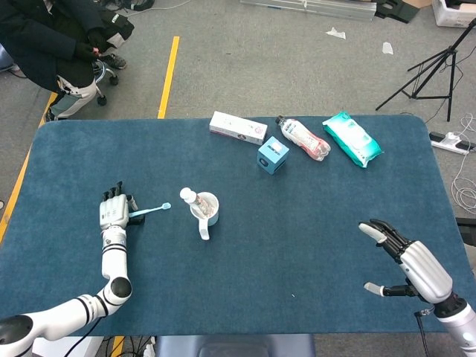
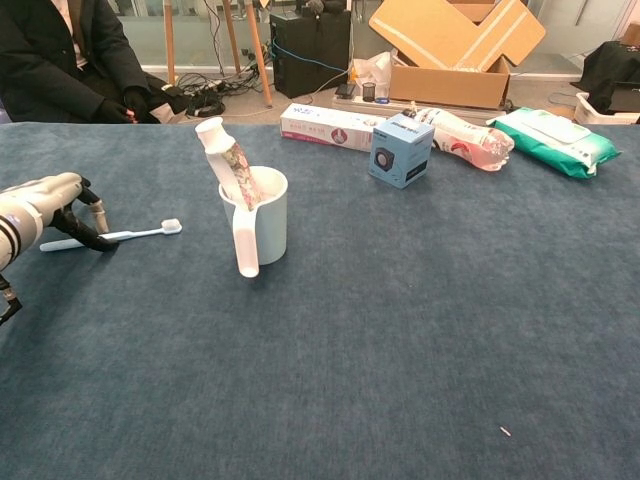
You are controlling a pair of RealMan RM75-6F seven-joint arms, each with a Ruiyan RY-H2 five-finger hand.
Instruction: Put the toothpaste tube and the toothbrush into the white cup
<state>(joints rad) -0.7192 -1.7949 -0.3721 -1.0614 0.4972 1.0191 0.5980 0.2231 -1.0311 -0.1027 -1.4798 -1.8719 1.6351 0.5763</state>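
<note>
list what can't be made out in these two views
- Left hand: whether its fingers actually grip the toothbrush handle; in the chest view the fingers cover that end, in the head view it is too small.
- Toothpaste tube: its lower part is hidden by the white cup wall.
- Right hand: absent from the chest view.
- Print on the white carton: too small in both views.

White cup (image 2: pixel 264 226) — toothbrush (image 2: pixel 128 235) seemingly pale-blue.

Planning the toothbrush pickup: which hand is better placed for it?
Left. The left hand is already at the toothbrush handle, while the right hand hovers open far across the table.
</note>
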